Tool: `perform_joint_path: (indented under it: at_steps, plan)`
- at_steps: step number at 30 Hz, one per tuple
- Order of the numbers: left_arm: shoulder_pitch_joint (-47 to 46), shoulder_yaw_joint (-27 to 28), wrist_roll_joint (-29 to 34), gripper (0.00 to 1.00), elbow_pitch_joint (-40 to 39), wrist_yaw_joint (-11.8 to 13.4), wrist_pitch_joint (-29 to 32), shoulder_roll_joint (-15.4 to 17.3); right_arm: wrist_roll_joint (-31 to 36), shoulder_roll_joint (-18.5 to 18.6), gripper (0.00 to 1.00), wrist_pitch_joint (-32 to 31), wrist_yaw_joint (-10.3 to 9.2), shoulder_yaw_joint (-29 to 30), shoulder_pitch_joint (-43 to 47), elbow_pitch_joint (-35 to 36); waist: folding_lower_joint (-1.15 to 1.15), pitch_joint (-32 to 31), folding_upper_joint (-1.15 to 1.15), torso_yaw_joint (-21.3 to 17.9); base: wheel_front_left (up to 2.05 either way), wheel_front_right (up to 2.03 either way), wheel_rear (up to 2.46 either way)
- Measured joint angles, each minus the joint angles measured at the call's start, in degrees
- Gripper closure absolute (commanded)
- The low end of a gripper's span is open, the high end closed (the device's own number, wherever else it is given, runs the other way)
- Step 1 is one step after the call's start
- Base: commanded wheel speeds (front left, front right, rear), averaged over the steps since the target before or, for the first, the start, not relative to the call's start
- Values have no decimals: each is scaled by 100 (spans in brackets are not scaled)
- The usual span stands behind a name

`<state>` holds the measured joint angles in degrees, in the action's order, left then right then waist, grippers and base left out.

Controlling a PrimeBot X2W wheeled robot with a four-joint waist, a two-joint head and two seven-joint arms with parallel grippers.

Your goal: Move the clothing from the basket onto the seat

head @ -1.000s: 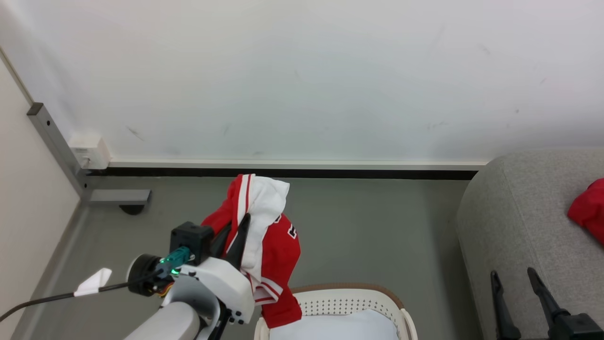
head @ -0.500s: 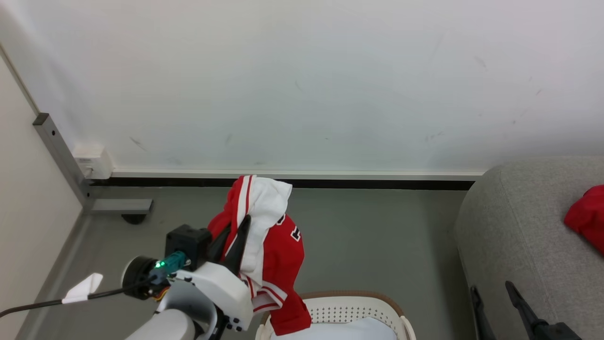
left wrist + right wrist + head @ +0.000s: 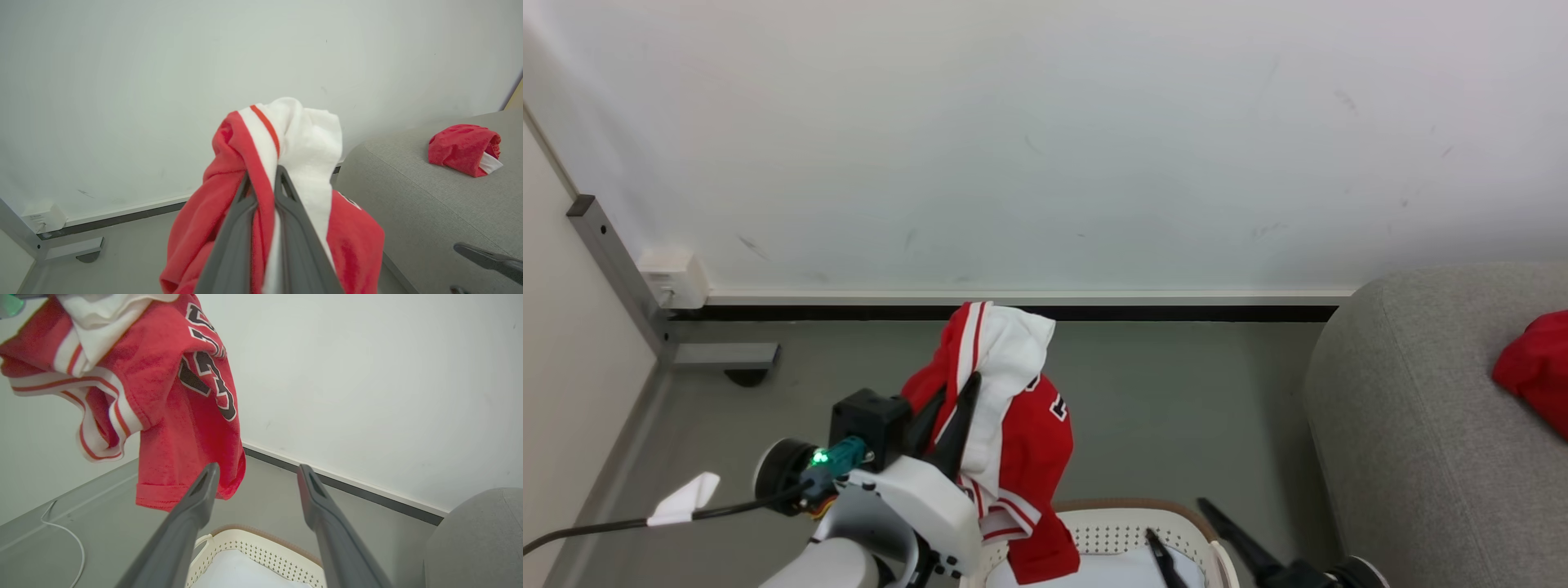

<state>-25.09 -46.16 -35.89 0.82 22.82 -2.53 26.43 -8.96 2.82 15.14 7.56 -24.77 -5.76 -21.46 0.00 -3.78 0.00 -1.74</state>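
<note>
My left gripper [image 3: 956,388] is shut on the red jersey [image 3: 1029,441], which hangs from it above the floor, its lower hem over the basket's [image 3: 1127,510] left rim. The left wrist view shows both fingers of the left gripper [image 3: 263,175] pinching the jersey's white trim [image 3: 302,139]. The right gripper [image 3: 1176,523] stands open over the basket's right side. In its own view the right gripper [image 3: 258,469] holds nothing, with the numbered jersey [image 3: 184,396] hanging up left and the basket [image 3: 261,547] below. Another red garment [image 3: 1535,367] lies on the grey seat [image 3: 1405,425].
Pale padding [image 3: 245,575] lies inside the basket. A white wall with a dark baseboard [image 3: 1013,312] runs behind. A grey metal post [image 3: 617,261], a white box [image 3: 674,278] and a black cable [image 3: 605,518] are at the left. Grey floor separates basket and seat.
The right gripper has swung left from beside the seat to over the basket's right side. The left gripper has shifted a little right with the jersey. The head camera moved slightly.
</note>
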Motion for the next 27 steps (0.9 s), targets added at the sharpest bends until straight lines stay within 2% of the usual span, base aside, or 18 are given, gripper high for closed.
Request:
perform_joint_path:
  at_steps: [6, 9, 27]
  plan:
    - [-75, -89, 18, 99, -30, -20, 19, -110, -587, -7, 0, 0, 0, -1046, -453, -45, 0, 22, 0, 21, 0, 0, 0]
    - [-129, -144, 41, 100, -24, -58, 40, -176, -843, -9, 0, 0, 0, -1341, -651, -58, 0, 29, 0, 51, 0, 0, 0]
    - [-404, -616, 231, 100, -355, -211, 254, -520, -1421, -2, 0, 0, -1, -1831, -1293, -850, 0, 55, 0, 277, 0, 0, 0]
